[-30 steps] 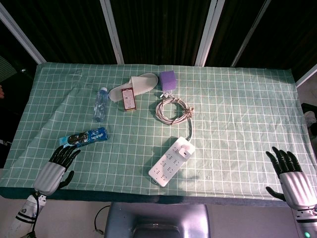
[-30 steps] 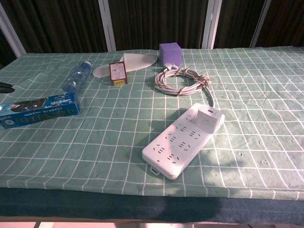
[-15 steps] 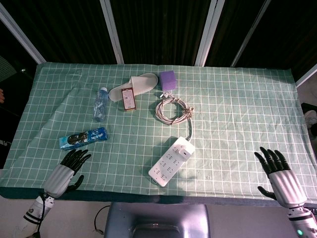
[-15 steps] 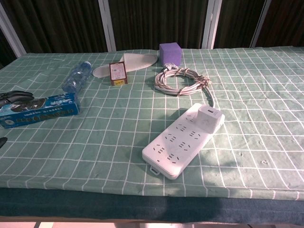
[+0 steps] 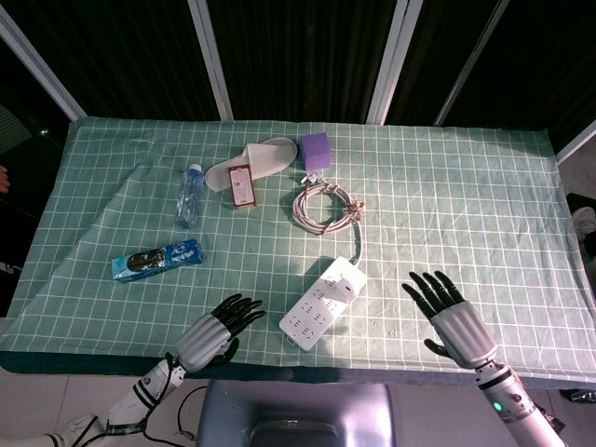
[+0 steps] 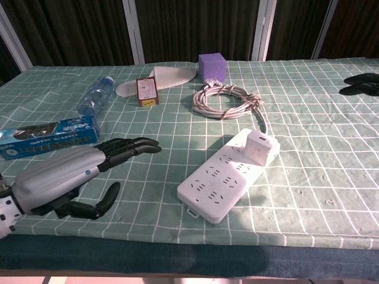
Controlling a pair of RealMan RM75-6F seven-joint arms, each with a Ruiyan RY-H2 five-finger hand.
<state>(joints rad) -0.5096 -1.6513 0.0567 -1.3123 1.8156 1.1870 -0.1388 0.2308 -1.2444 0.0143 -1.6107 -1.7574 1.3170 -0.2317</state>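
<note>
**Both empty hands flank the white power strip, the left one nearer**

The long white plastic power strip [image 5: 322,304] lies on the green checked tablecloth [image 5: 447,205] near the front edge, its long axis running from 7 o'clock up to 1 o'clock, with a white plug block [image 6: 261,147] on its far end and its grey cable coil [image 5: 321,205] at 12 o'clock. The left hand [image 5: 214,332] holds nothing, fingers spread and stretched toward 2 o'clock; the strip's near end lies just beyond its fingertips [image 6: 148,144]. The right hand [image 5: 451,318] is also empty with fingers apart, and stands at 3 o'clock of the strip, further off. Compared with half a second ago, both hands have come inward from the table corners toward the strip; the strip itself has not moved.
</note>
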